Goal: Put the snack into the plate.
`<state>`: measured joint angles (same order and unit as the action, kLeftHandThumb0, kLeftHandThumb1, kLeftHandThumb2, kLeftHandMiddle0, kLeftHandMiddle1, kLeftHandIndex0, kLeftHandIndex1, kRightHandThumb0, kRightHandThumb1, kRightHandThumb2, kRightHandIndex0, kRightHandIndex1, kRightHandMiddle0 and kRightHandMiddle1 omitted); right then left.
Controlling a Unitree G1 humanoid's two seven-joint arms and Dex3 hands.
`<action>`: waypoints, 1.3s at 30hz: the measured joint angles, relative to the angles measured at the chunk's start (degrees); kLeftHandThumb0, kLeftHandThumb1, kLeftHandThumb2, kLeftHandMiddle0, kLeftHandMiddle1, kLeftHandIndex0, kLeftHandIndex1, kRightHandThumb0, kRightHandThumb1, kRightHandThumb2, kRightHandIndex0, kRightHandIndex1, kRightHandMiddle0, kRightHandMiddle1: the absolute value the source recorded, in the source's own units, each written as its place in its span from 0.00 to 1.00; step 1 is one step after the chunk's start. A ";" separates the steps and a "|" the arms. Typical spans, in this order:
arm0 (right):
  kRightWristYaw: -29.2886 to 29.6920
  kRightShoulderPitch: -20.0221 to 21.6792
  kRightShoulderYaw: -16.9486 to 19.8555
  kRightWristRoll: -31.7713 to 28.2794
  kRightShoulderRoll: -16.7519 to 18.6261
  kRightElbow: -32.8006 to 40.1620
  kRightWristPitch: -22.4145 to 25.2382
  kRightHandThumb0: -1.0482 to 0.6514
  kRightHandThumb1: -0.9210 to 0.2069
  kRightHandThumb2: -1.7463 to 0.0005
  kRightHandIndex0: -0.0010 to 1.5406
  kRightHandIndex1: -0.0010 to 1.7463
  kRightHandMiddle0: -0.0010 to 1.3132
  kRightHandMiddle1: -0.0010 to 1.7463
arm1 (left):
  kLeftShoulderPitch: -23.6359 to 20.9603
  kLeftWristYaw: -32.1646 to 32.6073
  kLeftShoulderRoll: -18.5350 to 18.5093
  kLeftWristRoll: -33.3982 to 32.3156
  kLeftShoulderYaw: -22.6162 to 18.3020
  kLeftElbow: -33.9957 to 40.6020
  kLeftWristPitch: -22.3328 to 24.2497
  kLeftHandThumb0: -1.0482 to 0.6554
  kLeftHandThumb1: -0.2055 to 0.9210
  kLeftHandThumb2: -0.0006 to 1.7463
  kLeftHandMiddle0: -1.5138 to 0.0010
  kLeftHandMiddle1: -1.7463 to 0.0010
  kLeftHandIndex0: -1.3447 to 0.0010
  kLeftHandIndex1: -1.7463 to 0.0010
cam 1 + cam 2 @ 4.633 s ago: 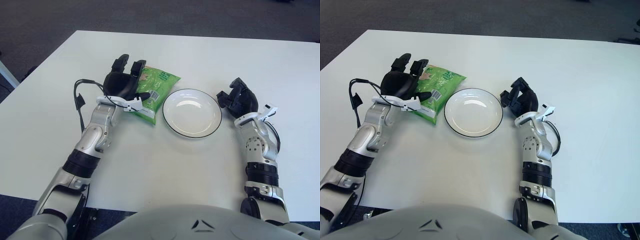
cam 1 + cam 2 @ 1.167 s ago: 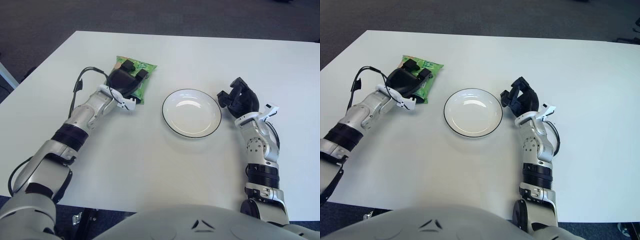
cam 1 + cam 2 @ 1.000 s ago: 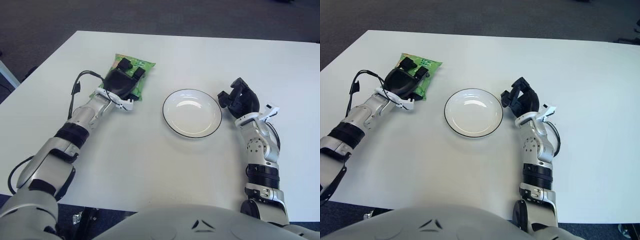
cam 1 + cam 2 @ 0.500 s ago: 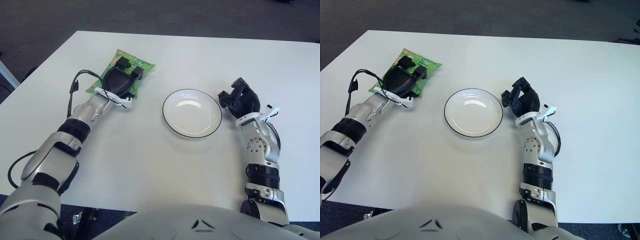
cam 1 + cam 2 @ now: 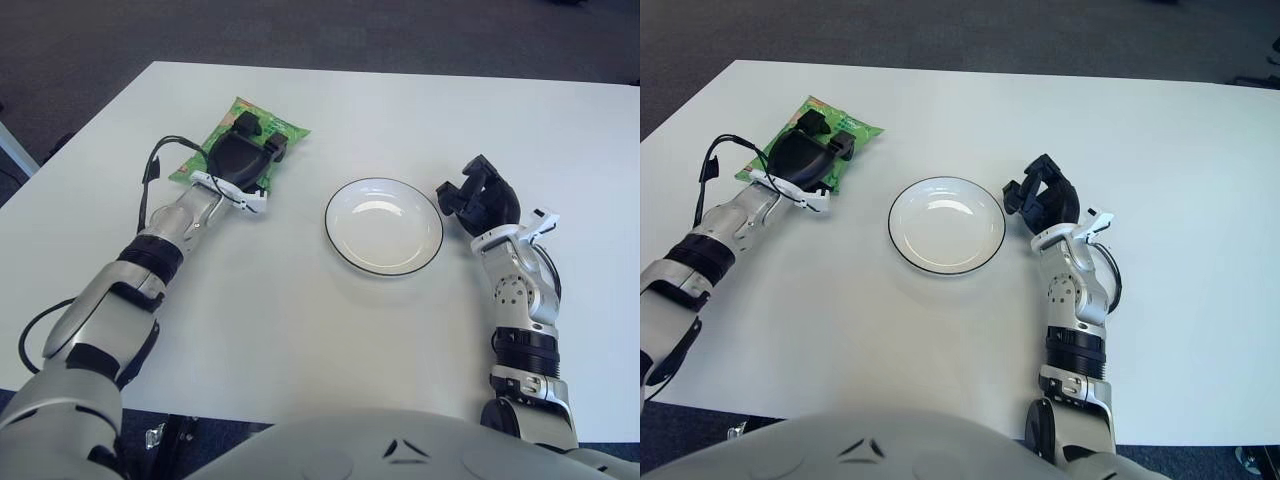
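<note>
The green snack bag [image 5: 290,129] lies flat on the white table, well to the left of the plate. My left hand [image 5: 250,142] is on top of it, black fingers curled over the bag toward its far edge and covering most of it. The white plate [image 5: 383,268] with a dark rim sits empty at the table's middle. My right hand [image 5: 478,196] shows just right of the plate, fingers curled and holding nothing.
The white table [image 5: 300,330] stretches wide in front of the plate and behind it. Its left edge [image 5: 70,135] slants close to my left forearm, with dark carpet beyond. A black cable [image 5: 152,172] loops off my left wrist.
Over the past seconds my left hand dragged the snack bag from beside the plate out to the left and back. In the last second, hand and bag stayed almost still. My right hand stayed still.
</note>
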<state>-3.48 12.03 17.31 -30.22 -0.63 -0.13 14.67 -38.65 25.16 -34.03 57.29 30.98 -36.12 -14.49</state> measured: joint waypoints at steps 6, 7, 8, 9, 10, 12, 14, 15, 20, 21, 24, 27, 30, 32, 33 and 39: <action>-0.09 0.17 0.16 0.01 0.07 -0.32 -0.01 0.32 0.60 0.19 0.82 1.00 0.52 1.00 | 4.83 -10.01 -2.36 -2.72 -4.18 12.68 4.73 0.62 0.15 0.96 0.39 0.08 0.51 0.00; -0.09 0.15 0.23 0.01 0.07 -0.40 -0.01 0.32 0.60 0.19 0.82 1.00 0.51 1.00 | 5.69 -10.86 -2.35 -2.93 -4.94 14.49 5.63 0.62 0.15 0.96 0.40 0.07 0.52 0.00; -0.09 0.15 0.27 0.02 0.07 -0.49 -0.02 0.32 0.60 0.19 0.82 1.00 0.51 1.00 | 6.42 -11.52 -2.31 -3.10 -5.50 15.99 6.47 0.62 0.16 0.96 0.40 0.07 0.52 0.00; -0.09 0.16 0.25 0.02 0.07 -0.60 -0.02 0.32 0.60 0.19 0.82 1.00 0.51 1.00 | 7.33 -12.20 -2.19 -3.28 -6.19 17.70 7.34 0.62 0.16 0.96 0.40 0.07 0.52 0.00; -0.09 0.15 0.24 0.02 0.07 -0.66 -0.02 0.32 0.60 0.19 0.82 1.00 0.51 1.00 | 7.97 -12.34 -2.06 -3.32 -6.57 18.79 7.90 0.62 0.16 0.95 0.40 0.07 0.52 0.00; -0.09 0.09 0.25 0.06 0.05 -0.81 -0.02 0.32 0.60 0.19 0.82 1.00 0.51 1.00 | 9.25 -12.01 -1.71 -3.30 -7.42 20.98 8.56 0.62 0.16 0.95 0.41 0.06 0.53 0.00; -0.12 0.06 0.25 0.09 0.00 -1.04 -0.09 0.32 0.60 0.19 0.82 1.00 0.51 1.00 | 10.18 -10.88 -1.34 -3.19 -7.96 22.45 8.64 0.62 0.16 0.96 0.41 0.06 0.53 0.00; -0.16 0.05 0.25 0.10 -0.03 -1.10 -0.15 0.32 0.60 0.19 0.82 1.00 0.52 1.00 | 10.42 -10.21 -1.14 -3.09 -8.15 22.89 8.50 0.62 0.16 0.96 0.41 0.06 0.52 0.00; -0.36 0.14 0.23 0.13 -0.08 -1.45 -0.45 0.32 0.60 0.19 0.82 1.00 0.52 1.00 | 11.00 -7.68 0.18 -5.14 -9.79 23.85 6.16 0.62 0.17 0.96 0.41 0.05 0.53 0.00; -0.42 0.19 0.23 0.15 -0.09 -1.56 -0.59 0.32 0.60 0.19 0.82 1.00 0.52 1.00 | 11.00 -7.49 0.37 -5.60 -10.22 24.03 5.59 0.62 0.17 0.96 0.41 0.05 0.53 0.00; -0.51 0.36 0.22 0.16 -0.09 -1.80 -0.85 0.31 0.60 0.19 0.82 1.00 0.52 1.00 | 11.00 -6.77 0.47 -7.06 -11.26 24.72 3.80 0.62 0.17 0.96 0.42 0.05 0.53 0.00; -0.57 0.52 0.22 0.19 -0.11 -2.08 -1.19 0.31 0.60 0.19 0.82 1.00 0.52 1.00 | 11.00 -6.66 0.45 -7.67 -12.37 25.64 2.26 0.62 0.17 0.96 0.42 0.05 0.53 0.00; -0.70 0.71 0.22 0.19 -0.13 -2.42 -1.41 0.31 0.61 0.19 0.82 1.00 0.52 1.00 | 10.99 -6.58 0.45 -7.81 -13.37 26.82 1.32 0.62 0.17 0.96 0.42 0.04 0.53 0.00; -0.79 0.78 0.22 0.18 -0.14 -2.61 -1.55 0.31 0.61 0.19 0.82 1.00 0.52 1.00 | 10.99 -6.35 0.48 -7.80 -13.87 27.51 0.84 0.62 0.17 0.96 0.42 0.05 0.53 0.00; -0.84 0.81 0.23 0.17 -0.15 -2.71 -1.61 0.31 0.61 0.19 0.82 1.00 0.52 1.00 | 10.99 -6.21 0.54 -7.75 -14.13 27.91 0.78 0.62 0.17 0.96 0.42 0.05 0.53 0.00; -1.21 0.93 0.29 0.13 -0.17 -3.35 -2.15 0.31 0.61 0.19 0.82 1.00 0.52 1.00 | 11.00 -4.59 1.23 -7.04 -15.62 31.03 0.86 0.62 0.17 0.96 0.42 0.04 0.53 0.00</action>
<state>-4.69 12.96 17.61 -30.08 -0.80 -3.48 12.52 -27.66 20.57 -32.80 50.25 15.36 -5.09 -13.64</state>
